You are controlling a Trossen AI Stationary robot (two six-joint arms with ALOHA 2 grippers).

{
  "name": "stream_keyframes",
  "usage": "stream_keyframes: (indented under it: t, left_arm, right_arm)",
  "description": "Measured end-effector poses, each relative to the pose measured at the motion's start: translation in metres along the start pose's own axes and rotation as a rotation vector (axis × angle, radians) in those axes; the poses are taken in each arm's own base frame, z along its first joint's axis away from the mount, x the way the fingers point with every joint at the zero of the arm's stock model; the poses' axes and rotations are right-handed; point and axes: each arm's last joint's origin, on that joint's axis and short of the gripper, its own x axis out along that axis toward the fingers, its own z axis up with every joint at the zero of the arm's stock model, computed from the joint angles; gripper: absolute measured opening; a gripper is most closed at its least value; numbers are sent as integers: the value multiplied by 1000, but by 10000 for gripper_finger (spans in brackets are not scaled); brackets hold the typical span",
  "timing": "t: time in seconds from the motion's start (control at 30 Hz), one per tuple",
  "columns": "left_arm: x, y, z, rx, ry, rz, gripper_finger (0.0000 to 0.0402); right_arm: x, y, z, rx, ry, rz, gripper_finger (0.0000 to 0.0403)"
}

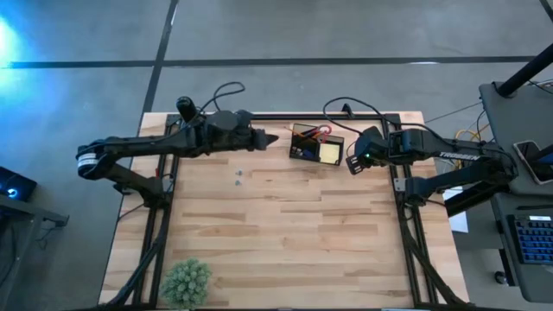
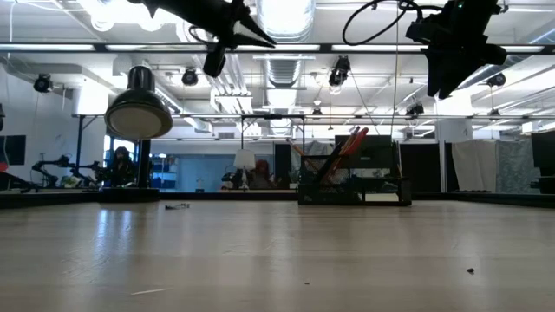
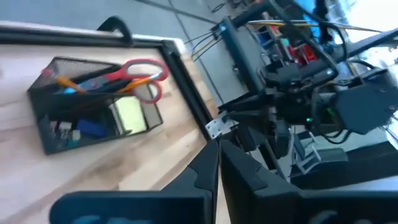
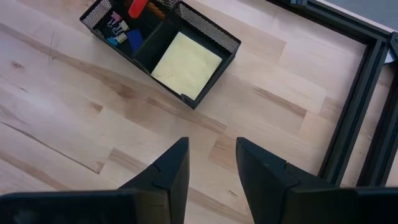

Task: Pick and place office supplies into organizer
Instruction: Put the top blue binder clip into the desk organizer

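The organizer (image 1: 315, 144) is a black mesh box that rests on its base near the table's far edge. It holds red-handled scissors (image 3: 140, 74), orange pencils (image 3: 65, 81), a yellow sticky-note pad (image 4: 186, 65) and small clips (image 4: 121, 34). My left gripper (image 1: 271, 138) hangs in the air just left of the organizer, shut and empty; its wrist view shows the fingertips (image 3: 219, 144) closed together. My right gripper (image 1: 353, 161) hovers just right of the organizer, open and empty (image 4: 211, 146). Both are well above the table in the low view (image 2: 256, 36) (image 2: 447, 74).
Two tiny loose pieces (image 1: 239, 177) lie on the wood left of the organizer, toward the near side. A small green plant (image 1: 186, 281) stands at the near left corner. A round black object with a knob (image 1: 183, 105) sits at the far left edge. Cables (image 1: 346, 111) run behind the organizer.
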Motion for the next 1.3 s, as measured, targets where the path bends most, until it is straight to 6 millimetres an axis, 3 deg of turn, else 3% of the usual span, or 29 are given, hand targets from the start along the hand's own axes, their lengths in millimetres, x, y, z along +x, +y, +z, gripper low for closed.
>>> stream_keyframes:
  t: [0.27,0.4,0.53,0.73,0.83,0.97,1.1,1.2,1.3]
  left_arm:
    - [2,2,0,69,0,20,1]
    - [14,14,-6,196,45,76,1]
    - [15,43,-30,303,328,308,0]
    - [-9,67,-49,581,692,513,4]
    - [-8,82,-58,691,852,601,30]
    - [9,101,-71,780,1013,644,90]
    - [25,117,-84,1072,1154,655,144]
    - [30,118,-84,1198,1127,575,162]
    - [26,112,-71,1189,991,431,163]
  right_arm:
    - [0,0,0,0,0,0,123]
    - [0,0,0,0,0,0,123]
    - [0,0,0,0,0,0,123]
    - [0,0,0,1,-1,1,123]
    - [0,0,0,1,-1,1,123]
    - [0,1,0,3,-4,5,123]
    - [0,1,1,7,-11,14,123]
    - [0,1,1,8,-12,14,123]
    - [0,1,1,8,-12,15,123]
